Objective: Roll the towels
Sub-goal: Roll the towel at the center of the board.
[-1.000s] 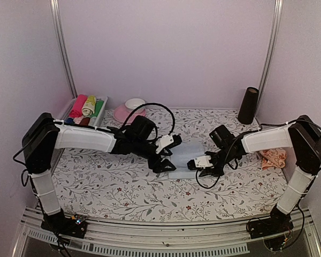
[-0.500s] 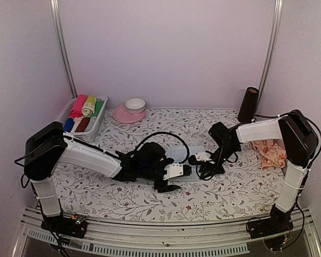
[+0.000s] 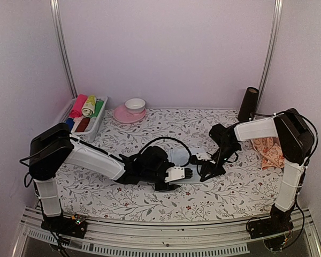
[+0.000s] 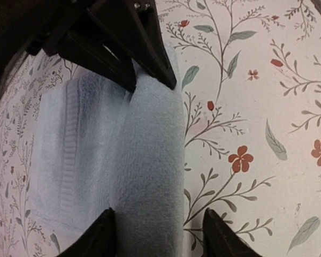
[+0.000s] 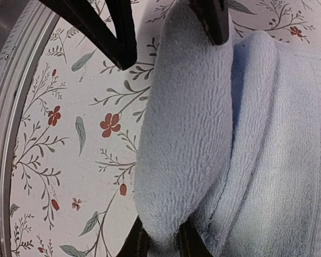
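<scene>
The pale blue towel lies mid-table, its near edge rolled into a thick fold. My left gripper is open, and in the left wrist view its tips straddle that fold at the towel's left end. My right gripper is shut on the fold's other end, which bulges out between the fingers in the right wrist view. The blue towel fills the right side of that view. The peach-orange towel lies crumpled at the far right, behind the right arm.
A basket of rolled coloured cloths stands at the back left. A white bowl on a pink plate is beside it. A black cylinder stands at the back right. A metal rail runs along the table's near edge.
My left arm swung from the towel's left side round to its near edge and lowered. My right gripper shifted slightly towards the towel. The towel's near edge is now folded up into a roll.
</scene>
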Tool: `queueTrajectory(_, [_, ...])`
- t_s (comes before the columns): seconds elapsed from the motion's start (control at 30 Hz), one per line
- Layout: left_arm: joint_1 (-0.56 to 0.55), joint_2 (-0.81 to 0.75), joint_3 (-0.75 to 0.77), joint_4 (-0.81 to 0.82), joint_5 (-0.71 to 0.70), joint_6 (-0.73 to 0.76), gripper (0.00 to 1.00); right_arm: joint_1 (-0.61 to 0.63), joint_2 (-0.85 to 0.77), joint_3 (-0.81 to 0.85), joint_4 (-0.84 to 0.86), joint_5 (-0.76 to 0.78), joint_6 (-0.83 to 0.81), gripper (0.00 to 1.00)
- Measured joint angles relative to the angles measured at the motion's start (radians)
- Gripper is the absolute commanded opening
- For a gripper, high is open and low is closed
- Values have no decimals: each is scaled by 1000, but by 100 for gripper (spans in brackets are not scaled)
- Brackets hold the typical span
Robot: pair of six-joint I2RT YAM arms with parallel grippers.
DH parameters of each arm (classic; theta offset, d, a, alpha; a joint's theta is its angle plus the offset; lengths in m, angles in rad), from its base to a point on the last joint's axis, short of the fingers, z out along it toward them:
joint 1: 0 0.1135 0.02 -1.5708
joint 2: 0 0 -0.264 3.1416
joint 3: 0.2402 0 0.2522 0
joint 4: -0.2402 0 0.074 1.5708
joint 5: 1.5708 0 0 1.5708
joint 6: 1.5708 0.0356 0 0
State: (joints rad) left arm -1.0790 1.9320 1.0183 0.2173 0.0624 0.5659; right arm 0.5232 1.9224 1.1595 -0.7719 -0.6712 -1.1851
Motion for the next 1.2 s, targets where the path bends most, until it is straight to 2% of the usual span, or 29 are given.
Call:
queueTrajectory(0.07, [-4, 1, 0, 3, -6, 3, 38, -1, 2, 1, -4, -3, 0, 14])
queueTrajectory(0.2, [-7, 3, 3, 4, -19, 9, 37, -5, 4, 5, -12, -5, 0, 14])
queueTrajectory(0.5, [-8, 59, 21, 3, -49, 6, 43, -6, 5, 6, -14, -5, 0, 14])
queueTrajectory(0.6, [-8, 67, 31, 0, -54, 6, 38, -6, 5, 6, -14, -5, 0, 14])
queueTrajectory(0.67, [-8, 68, 39, -7, -58, 5, 29, -7, 5, 6, -14, -5, 0, 14])
queueTrajectory(0.77, [-9, 77, 51, -15, -64, 3, 21, -7, 5, 6, -14, -5, 0, 16])
queueTrajectory(0.8, [-9, 79, 56, -20, -64, 4, 20, -8, 5, 6, -14, -5, 1, 18])
queueTrajectory(0.83, [-9, 82, 62, -27, -64, 0, 19, -8, 5, 6, -14, -4, 1, 25])
queueTrajectory(1.0, [-8, 102, 118, -89, -46, -20, 17, -20, -36, -30, 20, 14, 9, 45])
queueTrajectory(1.2, [26, 138, 204, -173, 55, -91, 17, -35, -272, -193, 167, 73, 9, 57])
